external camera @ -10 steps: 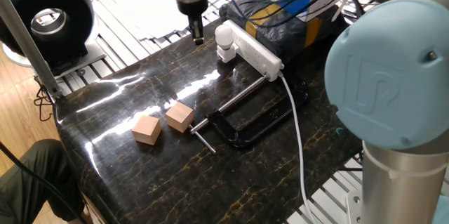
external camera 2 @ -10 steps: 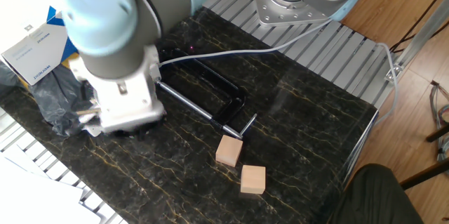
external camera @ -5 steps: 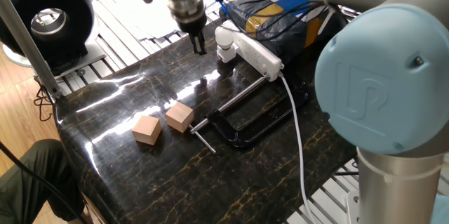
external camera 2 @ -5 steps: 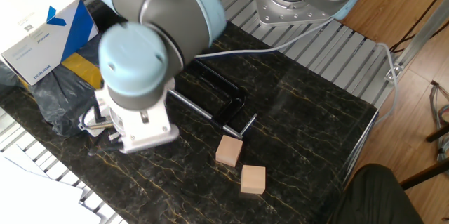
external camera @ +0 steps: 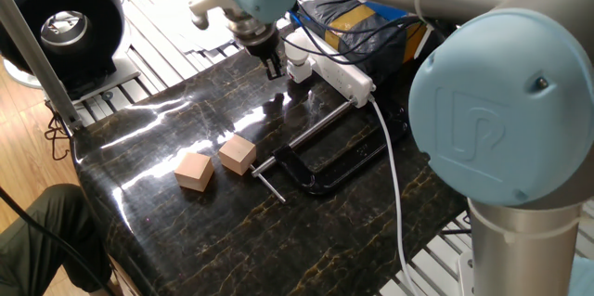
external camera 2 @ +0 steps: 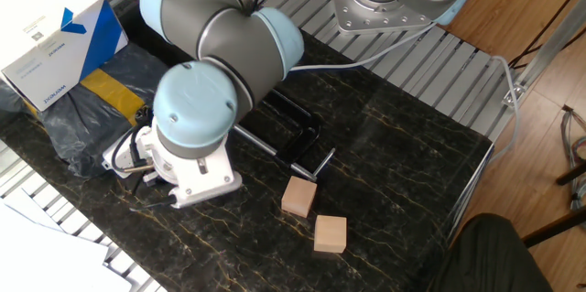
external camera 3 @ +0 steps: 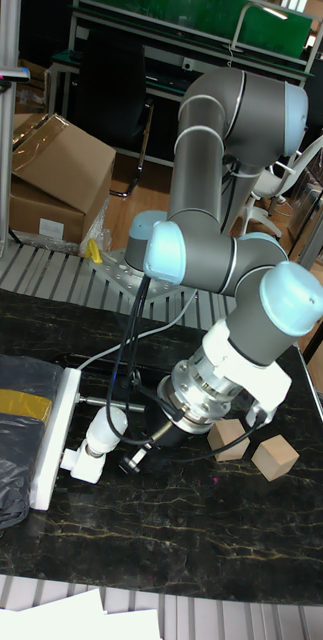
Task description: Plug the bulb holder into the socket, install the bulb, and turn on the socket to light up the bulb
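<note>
Nearest you, two wooden cubes [external camera: 215, 163] sit beside a black clamp [external camera: 320, 157]. Beyond them your gripper [external camera: 274, 66] hangs close to the bulb [external camera: 297, 47], which stands in the holder [external camera 3: 78, 462] on the socket [external camera: 345, 71]; its jaws are empty, but whether open or closed you cannot tell.

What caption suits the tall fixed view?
End effector beside the bulb, which sits in the holder plugged into the socket; two wooden cubes nearby.

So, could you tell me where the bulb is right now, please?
In the tall fixed view the bulb sits screwed into the bulb holder, which is plugged into the near end of the socket, just left of the tool.
</note>
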